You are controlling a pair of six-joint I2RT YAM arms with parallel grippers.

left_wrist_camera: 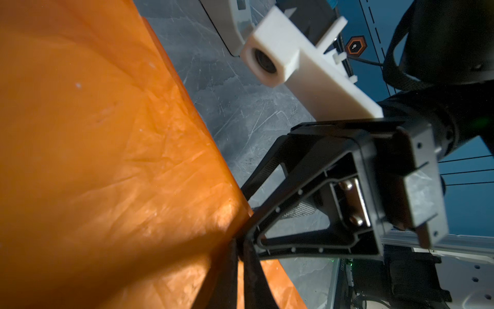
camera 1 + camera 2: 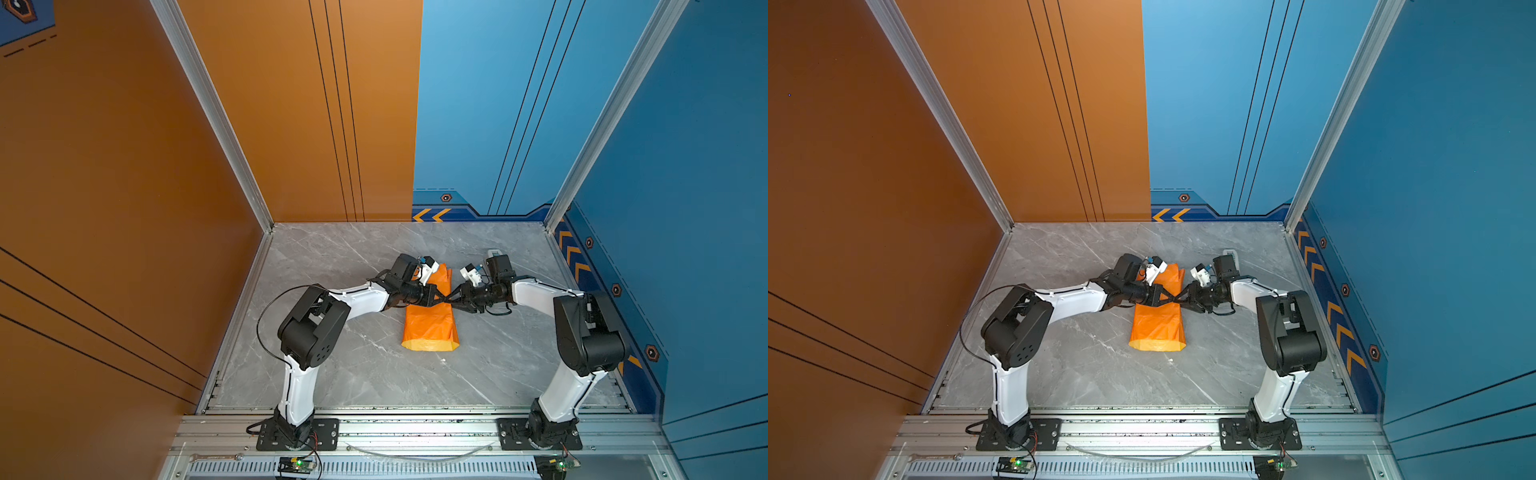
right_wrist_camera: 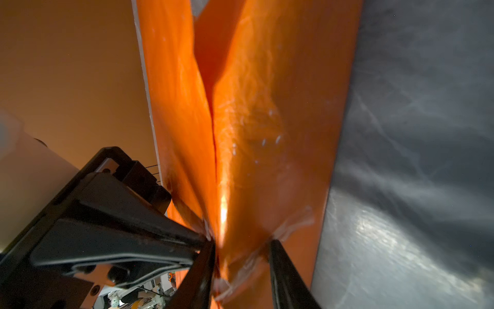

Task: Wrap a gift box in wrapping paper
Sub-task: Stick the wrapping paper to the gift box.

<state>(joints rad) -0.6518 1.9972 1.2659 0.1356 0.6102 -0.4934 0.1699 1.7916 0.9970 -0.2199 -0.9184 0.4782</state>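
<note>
Reaching inward over the table [image 2: 332, 374], the left arm [image 2: 357, 301] and right arm [image 2: 536, 291] are seen tip to tip above the paper [image 2: 430, 324]; it is laid centrally, an orange tube, long axis near-to-far, yellow mouth nearest; a fold is pinched by the left gripper [image 2: 444, 298]; the right gripper [image 2: 454, 299] is parted narrowly astride it.

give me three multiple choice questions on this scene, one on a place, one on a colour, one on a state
1. Where is the wrapping paper? A) lying central on the table B) hanging over the edge C) lifted in the air
2. What colour is its outer face? A) blue B) orange C) green
3. How are the left gripper fingers? A) spread wide B) closed together C) out of view
1 A, seen in both top views; 2 B, orange in every view; 3 B, pressed together in the left wrist view.
</note>
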